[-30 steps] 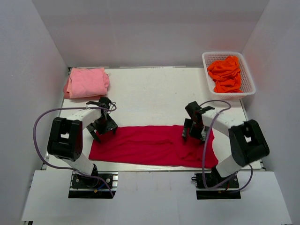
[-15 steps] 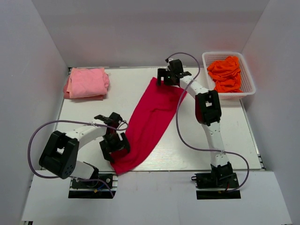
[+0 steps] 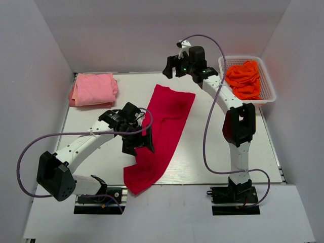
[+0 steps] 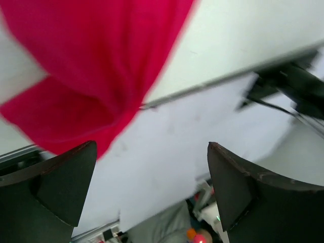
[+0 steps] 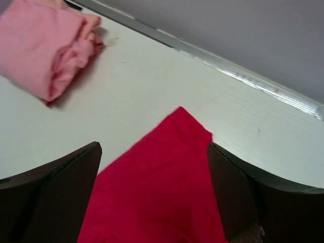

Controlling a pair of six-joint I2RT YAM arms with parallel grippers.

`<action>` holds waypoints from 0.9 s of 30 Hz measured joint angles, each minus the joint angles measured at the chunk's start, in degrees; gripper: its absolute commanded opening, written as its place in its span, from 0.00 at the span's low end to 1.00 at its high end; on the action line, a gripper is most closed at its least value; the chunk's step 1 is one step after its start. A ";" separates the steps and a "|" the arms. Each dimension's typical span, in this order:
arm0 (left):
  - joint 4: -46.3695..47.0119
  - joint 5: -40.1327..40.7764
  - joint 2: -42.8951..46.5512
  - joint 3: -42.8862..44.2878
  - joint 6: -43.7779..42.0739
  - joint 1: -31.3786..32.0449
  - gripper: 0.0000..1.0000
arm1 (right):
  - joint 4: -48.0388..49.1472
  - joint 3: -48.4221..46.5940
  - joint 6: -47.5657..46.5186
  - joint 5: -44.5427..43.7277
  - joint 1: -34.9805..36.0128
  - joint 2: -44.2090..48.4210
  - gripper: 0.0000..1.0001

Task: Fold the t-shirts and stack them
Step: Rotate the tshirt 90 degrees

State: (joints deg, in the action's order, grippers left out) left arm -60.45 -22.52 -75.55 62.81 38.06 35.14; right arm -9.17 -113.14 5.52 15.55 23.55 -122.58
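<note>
The crimson-red t-shirt point(image 3: 161, 131) lies as a long folded strip from the back centre of the table to its near edge. Its near end hangs a little over that edge. My left gripper point(image 3: 139, 146) hovers over the strip's left edge, open and empty; in the left wrist view point(image 4: 152, 192) the red cloth point(image 4: 91, 61) lies beyond the fingers. My right gripper point(image 3: 171, 71) is raised above the strip's far end, open and empty; the right wrist view point(image 5: 154, 197) shows the red corner point(image 5: 167, 167) below. The light pink t-shirt point(image 3: 93, 89) lies folded at the back left. Orange t-shirts point(image 3: 244, 80) fill the basket.
A white mesh basket point(image 3: 223, 63) stands at the back right corner. White walls enclose the table point(image 3: 223, 147) on the left, back and right. The pink t-shirt also shows in the right wrist view point(image 5: 40, 50). The table's near edge point(image 4: 217, 81) and the front board show in the left wrist view.
The red t-shirt swung from lying along the near edge to running front to back. The right gripper carried one end to the back and let go. The left gripper rose and moved a little to the right.
</note>
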 measured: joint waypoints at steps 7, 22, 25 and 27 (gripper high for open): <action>-2.99 15.21 0.61 0.02 1.09 -0.79 1.00 | -5.60 9.01 9.84 -1.20 7.45 2.86 0.90; 2.08 17.46 5.20 -6.95 5.75 -0.83 1.00 | -19.87 28.52 33.38 -18.05 18.29 6.16 0.90; 2.27 17.46 2.49 -6.91 5.86 -0.83 1.00 | -23.04 23.74 34.60 -19.76 16.85 2.84 0.90; 2.23 17.57 1.01 -6.73 5.75 -0.83 1.00 | -24.85 19.58 34.53 -20.74 15.89 0.31 0.90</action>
State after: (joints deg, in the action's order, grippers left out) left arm -58.22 -4.95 -74.54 56.07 43.81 34.30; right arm -34.02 -93.56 40.05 -5.19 39.44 -122.28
